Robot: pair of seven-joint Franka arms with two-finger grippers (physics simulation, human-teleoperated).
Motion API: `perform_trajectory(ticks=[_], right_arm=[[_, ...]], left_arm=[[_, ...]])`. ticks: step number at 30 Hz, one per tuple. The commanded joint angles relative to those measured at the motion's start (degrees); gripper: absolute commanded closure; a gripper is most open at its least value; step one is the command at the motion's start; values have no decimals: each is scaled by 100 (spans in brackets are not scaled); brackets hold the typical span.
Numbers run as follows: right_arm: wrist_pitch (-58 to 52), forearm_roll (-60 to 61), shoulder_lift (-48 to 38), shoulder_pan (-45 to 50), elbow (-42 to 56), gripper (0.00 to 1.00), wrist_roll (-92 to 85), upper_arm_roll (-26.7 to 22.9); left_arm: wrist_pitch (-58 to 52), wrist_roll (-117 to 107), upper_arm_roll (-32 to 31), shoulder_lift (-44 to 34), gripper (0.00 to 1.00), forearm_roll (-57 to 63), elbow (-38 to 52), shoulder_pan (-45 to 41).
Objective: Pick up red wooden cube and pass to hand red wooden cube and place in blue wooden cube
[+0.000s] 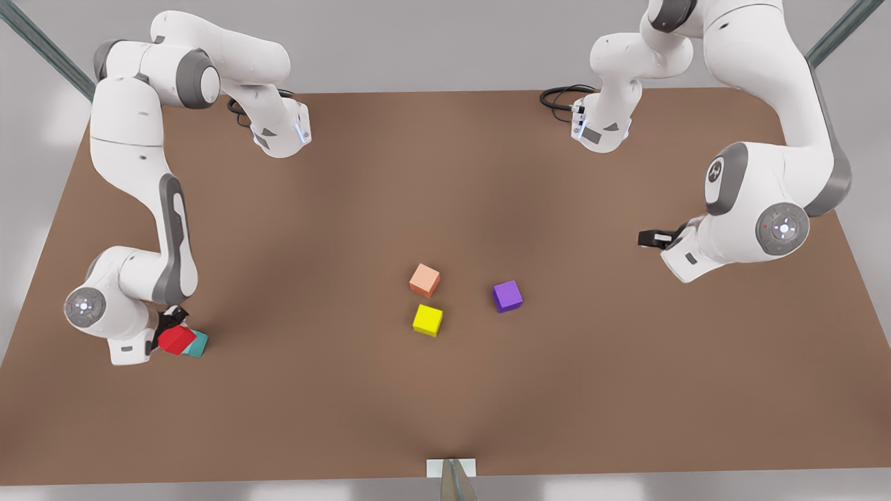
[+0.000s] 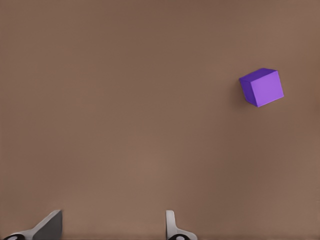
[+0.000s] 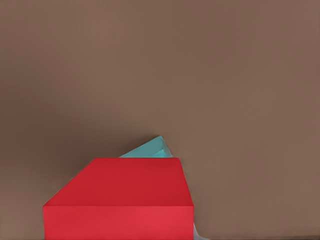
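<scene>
**Desk:** Where's the red wooden cube [image 1: 175,339]?

**Operator:** At the front view's left edge of the table [image 1: 445,390], clenched in my right gripper [image 1: 169,327] and sitting over the blue wooden cube [image 1: 200,344], which peeks out from beneath it.

**Desk:** The other arm?

**Operator:** My left gripper [image 1: 649,239] waits at the front view's right, fingers [image 2: 171,225] spread and holding nothing, above bare table near the purple cube [image 1: 507,296]. The salmon-orange cube [image 1: 424,280] and yellow cube [image 1: 427,320] sit mid-table.
</scene>
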Motion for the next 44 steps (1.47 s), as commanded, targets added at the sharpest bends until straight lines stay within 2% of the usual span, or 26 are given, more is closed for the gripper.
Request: perform_trajectory(ticks=[1, 8, 9, 10, 21, 24, 26, 27, 28, 31, 32, 33, 34, 37, 38, 39, 44], right_arm=[[382, -7, 1, -3, -76, 39, 1834, -2], [584, -16, 98, -109, -216, 38, 1817, -19], [584, -16, 98, -109, -216, 21, 1817, -19], [584, -16, 98, -100, -216, 0, 1843, -19], [373, -7, -131, -65, -181, 0, 1834, -2], [-303, 98, -490, -12, -146, 0, 1878, 42], [-1173, 116, -983, 181, 3, 0, 2273, 51], [-2042, 116, -1001, 348, 468, 0, 2668, 51], [-2983, 212, -975, 357, 838, 0, 3538, 51], [-4740, 599, -983, 401, 1777, 0, 6999, 51], [-5470, 555, -992, 445, 2453, 0, 7055, -28], [-5673, 354, -992, 436, 2727, 0, 6924, -20], [-5674, 230, -1079, 462, 2763, 0, 6301, -89], [-5612, 274, -2098, 331, 2272, 0, 6299, -2], [-5586, 247, -2626, 85, 1770, 0, 6352, 323], [-5551, 247, -2837, -12, 1577, 0, 6361, 429], [-5410, 247, -2961, -12, 1409, 0, 6361, 429]], left_arm=[[-20, -228, -1, 24, 0, 16, 1, 19], [-47, -280, -1, 24, 0, -19, 80, 36], [-99, -289, -1, 24, 0, -28, 80, 27], [-99, -280, -1, 24, 0, -28, 80, 36], [-170, -280, -1, 59, 0, -63, 80, 36], [-170, -272, -1, 68, 0, -63, 80, 27], [-170, -272, -1, 68, 0, -63, 80, 36], [-170, -280, -1, 68, 0, -63, 71, 27], [-178, -280, -1, 68, 0, -63, 71, 19], [-178, -280, -1, 68, 0, -63, 71, 27], [-178, -280, -1, 77, 0, -63, 63, 27], [-178, -272, -1, 77, 0, -63, 45, 36], [-178, -272, -1, 95, 0, -63, 45, 36], [-178, -272, -1, 112, 0, -63, 45, 36], [-178, -245, -1, 112, 0, -63, 45, 45], [-178, -245, -1, 112, 0, -63, 45, 45], [-179, -245, -1, 112, 0, -63, 45, 36]])
